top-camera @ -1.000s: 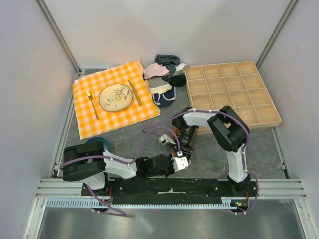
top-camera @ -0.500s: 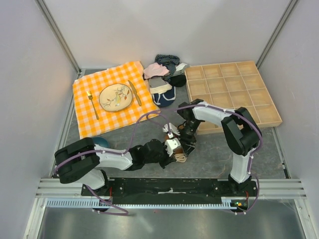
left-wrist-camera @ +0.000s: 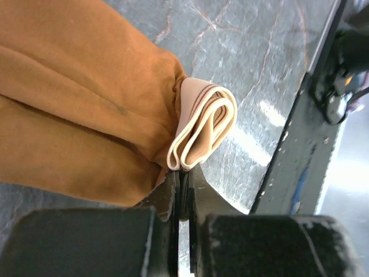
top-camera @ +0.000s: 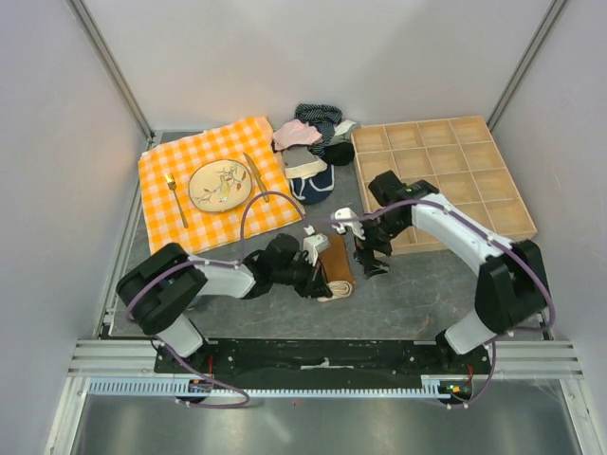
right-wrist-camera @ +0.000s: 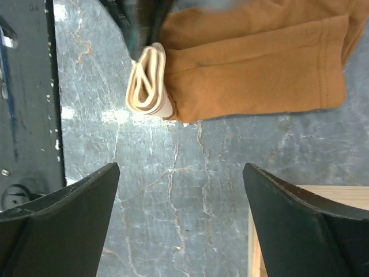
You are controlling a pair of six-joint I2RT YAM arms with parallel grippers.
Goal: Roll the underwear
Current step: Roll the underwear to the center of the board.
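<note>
- The wooden tray, a grid of square compartments, stands just beside the right gripper, whose fingers are spread wide and hold nothing.
- The plate on the checked cloth shows a leafy marking (print or food, unclear).
- The underwear lies on the tabletop between the grippers. It is a rust-brown roll, and the cream waistband coiled at its end is pinched by the closed left gripper.

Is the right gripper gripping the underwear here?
No, the right gripper stands wide open over the table, with the underwear lying clear of it.
</note>
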